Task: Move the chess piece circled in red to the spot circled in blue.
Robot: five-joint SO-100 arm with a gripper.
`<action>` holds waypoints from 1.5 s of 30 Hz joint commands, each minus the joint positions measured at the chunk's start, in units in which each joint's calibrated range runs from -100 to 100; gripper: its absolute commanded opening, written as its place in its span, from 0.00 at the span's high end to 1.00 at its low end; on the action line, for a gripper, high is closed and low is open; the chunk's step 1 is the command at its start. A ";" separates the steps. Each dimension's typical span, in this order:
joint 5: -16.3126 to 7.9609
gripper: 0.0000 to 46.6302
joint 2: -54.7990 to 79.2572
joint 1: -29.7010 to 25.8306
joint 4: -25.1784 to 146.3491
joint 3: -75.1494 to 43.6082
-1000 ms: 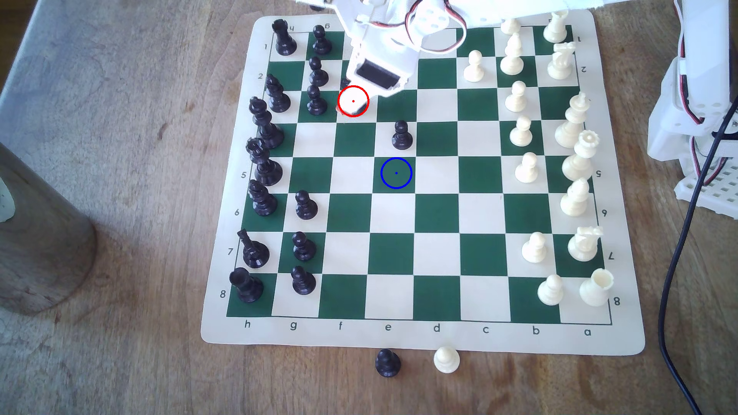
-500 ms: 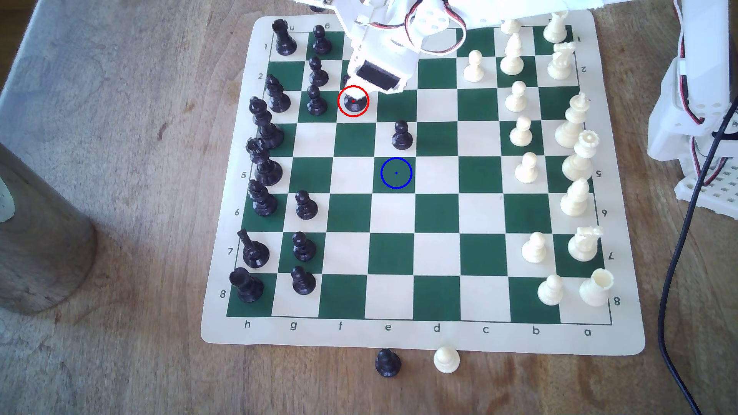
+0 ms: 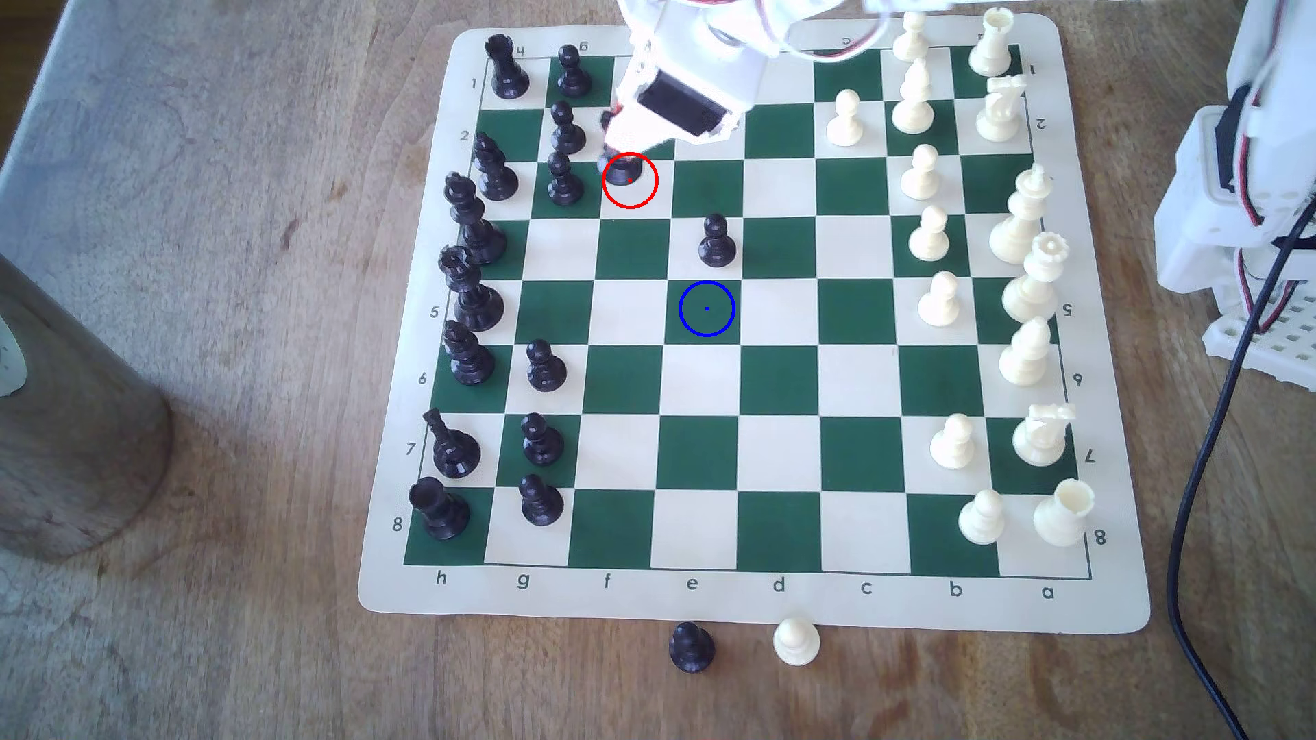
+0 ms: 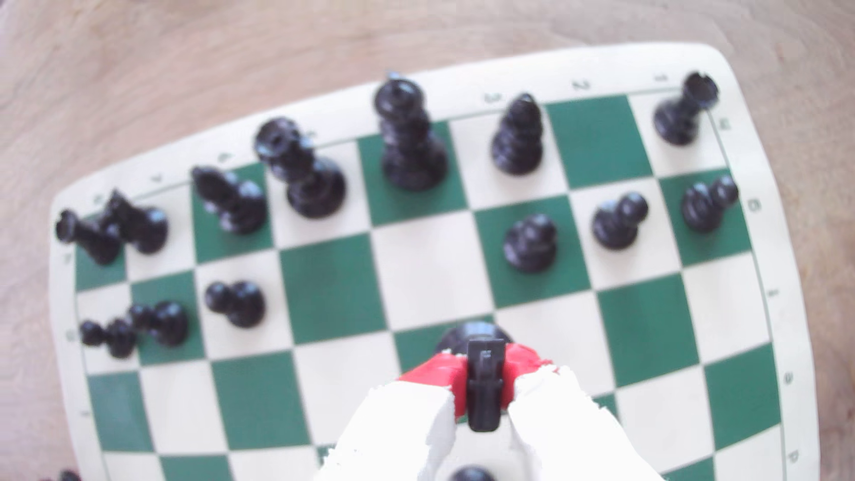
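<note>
Clamping the black knight [image 4: 483, 386] between its red-padded fingers [image 4: 437, 372], the gripper [image 4: 481, 393] appears in the wrist view with the piece's narrow upper part squeezed on both sides and its round base [image 4: 476, 334] jutting out beyond the pads. That view is soft and blurred, so the horse-head shape cannot be made out, and whether the base is resting on the board or hanging just above it cannot be told.

From the exterior view the grip itself is hidden: the white arm housing [image 3: 683, 85] covers the top of the knight [image 3: 624, 171], leaving only its dark base showing at the upper left of the red ring [image 3: 630, 181], near the far side of the board. The base sits off the ring's centre, towards the neighbouring black pawn [image 3: 564, 181] on the exterior view's left.

The blue-ringed green square [image 3: 706, 308] lies nearer the camera and to the exterior view's right of the knight, well apart from it and bare. One black pawn [image 3: 716, 242] stands on the cream square just beyond it.

The chess mat [image 3: 755, 598] shows whole from outside, with the cream pieces [image 3: 1025, 292] lined along the exterior view's right. A black pawn [image 3: 691, 647] and a cream pawn [image 3: 796, 642] stand off the mat on the wooden table [image 3: 213, 569] at the near edge.
</note>
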 commanded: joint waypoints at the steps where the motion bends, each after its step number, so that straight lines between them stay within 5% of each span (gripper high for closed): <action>1: -0.98 0.99 -10.98 -2.96 0.23 3.60; 11: -3.17 0.99 -14.55 -6.48 -5.50 19.65; 45: -2.88 0.98 -0.37 -6.08 -12.14 19.92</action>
